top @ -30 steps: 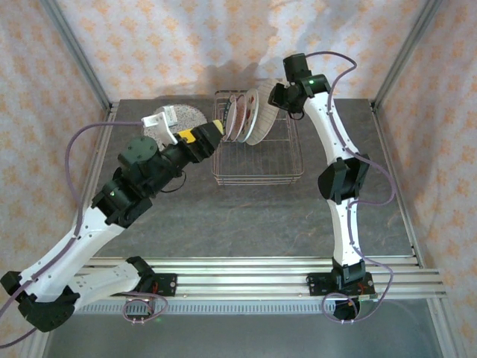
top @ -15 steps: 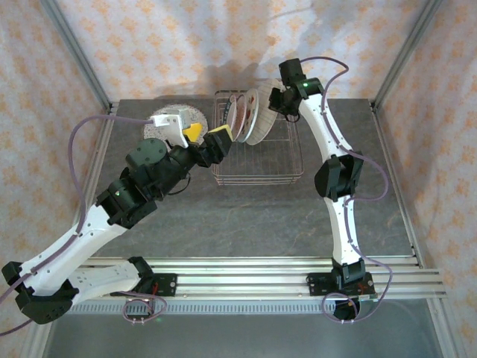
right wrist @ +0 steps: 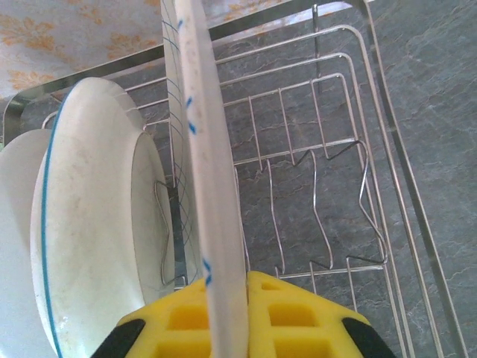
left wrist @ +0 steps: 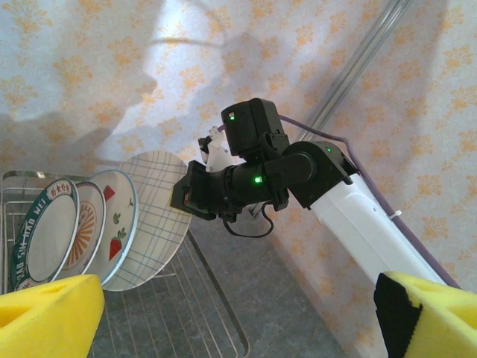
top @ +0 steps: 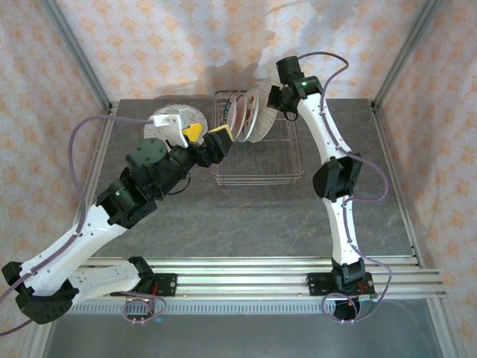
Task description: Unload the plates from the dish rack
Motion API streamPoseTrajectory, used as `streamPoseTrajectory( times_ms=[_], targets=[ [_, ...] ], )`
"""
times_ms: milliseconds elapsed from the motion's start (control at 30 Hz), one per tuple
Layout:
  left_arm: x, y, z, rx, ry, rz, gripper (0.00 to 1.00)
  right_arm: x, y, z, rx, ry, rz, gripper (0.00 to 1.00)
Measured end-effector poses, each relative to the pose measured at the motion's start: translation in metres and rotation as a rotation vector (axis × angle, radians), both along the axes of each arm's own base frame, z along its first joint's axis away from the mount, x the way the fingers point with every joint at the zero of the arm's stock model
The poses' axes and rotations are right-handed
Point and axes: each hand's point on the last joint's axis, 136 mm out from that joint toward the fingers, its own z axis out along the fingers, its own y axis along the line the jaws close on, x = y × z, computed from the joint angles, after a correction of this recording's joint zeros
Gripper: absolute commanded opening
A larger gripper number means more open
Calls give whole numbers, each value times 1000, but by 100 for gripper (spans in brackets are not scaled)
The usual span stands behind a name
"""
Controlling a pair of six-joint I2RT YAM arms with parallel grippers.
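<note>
Four plates (left wrist: pixel 83 227) stand on edge in the dish rack (left wrist: pixel 217 307). The right end effector (left wrist: pixel 198 197) pinches the upper rim of the grid-patterned plate (left wrist: pixel 153 218) at the row's right end. Higher than the rack, the left end effector (left wrist: pixel 238 319) gapes wide.

Grey stone-look table (top: pixel 223 224) w/ orange-floral fabric walls (top: pixel 186 45).
</note>
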Motion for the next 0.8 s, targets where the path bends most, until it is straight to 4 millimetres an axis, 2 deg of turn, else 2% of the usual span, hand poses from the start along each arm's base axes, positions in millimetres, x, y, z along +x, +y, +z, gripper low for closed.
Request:
streamPoseTrajectory(
  times_ms=[267, 400, 567, 800],
  targets=[
    [0, -1, 0, -37, 20, -3, 94, -7, 3, 15, -75, -38, -20, 0],
    [0, -1, -2, -47, 30, -3, 94, -15, -2, 29, -89, -54, -32, 0],
    [0, -2, -2, -61, 38, -7, 94, -28, -17, 62, -120, -101, -60, 0],
    [5, -12, -10, -93, 87, -24, 96, -57, -44, 110, -165, -157, -110, 0]
  ],
)
